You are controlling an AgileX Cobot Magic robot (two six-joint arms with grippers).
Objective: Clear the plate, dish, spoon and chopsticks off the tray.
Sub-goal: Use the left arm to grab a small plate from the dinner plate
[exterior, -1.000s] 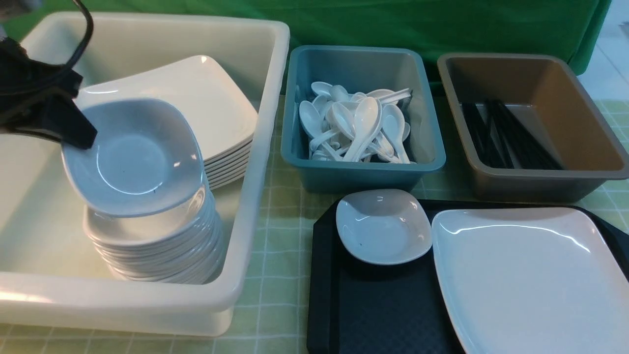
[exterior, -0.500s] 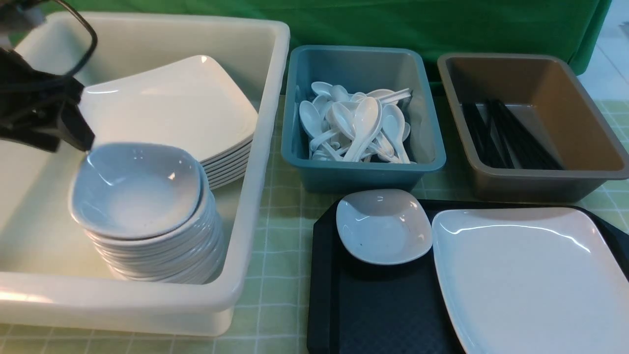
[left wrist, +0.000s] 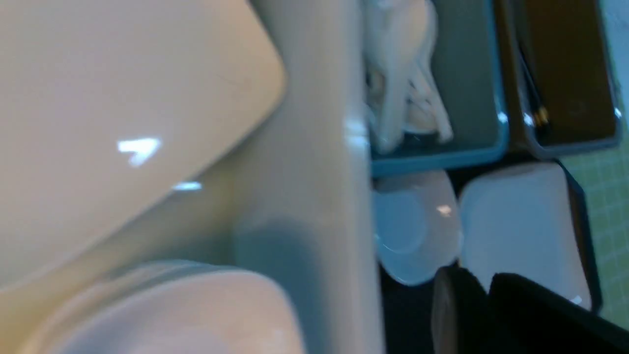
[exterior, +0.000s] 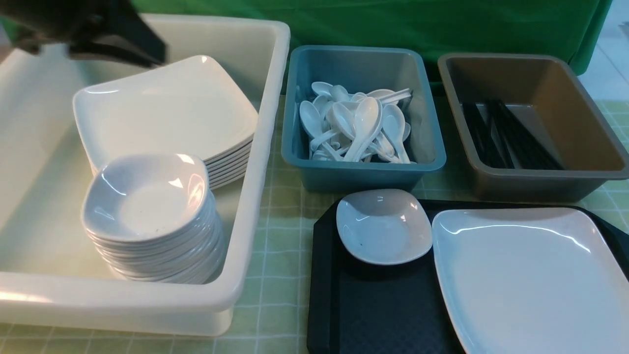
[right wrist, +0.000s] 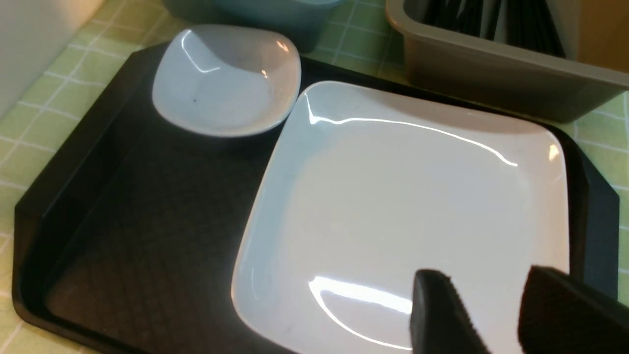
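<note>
Two hands observed. Left hand (exterior: 156, 58): blurred, positioned over the white bin (exterior: 253, 162) near the upper edge of the plate stack (exterior: 164, 110); fingers drawn together, nothing gripped. Right hand (right wrist: 484, 300): fingers parted, nothing between them but a view of the large plate (right wrist: 417, 196); height above the plate cannot be judged. Plate lies on the black tray (right wrist: 142, 226), under the right hand in its wrist view. Small dish (exterior: 383, 226) sits at the tray's far left corner, just beside the plate, to the left hand's right and nearer the robot than that hand. Nested stack of small dishes (exterior: 147, 206) stands in the bin, on the robot's side of the left hand, in front of the plate stack. To the left hand's right, past the bin wall: blue tub (exterior: 363, 169) holding a jumbled heap of white spoons (exterior: 366, 120). Farther right of the same hand: grey-brown tub (exterior: 535, 179) with black chopsticks (exterior: 521, 137) bunched toward its left side. Both tubs stand beyond the tray, on a counter (exterior: 275, 275) covered in green checked cloth. Green drape (exterior: 363, 24) hangs behind the tubs.
</note>
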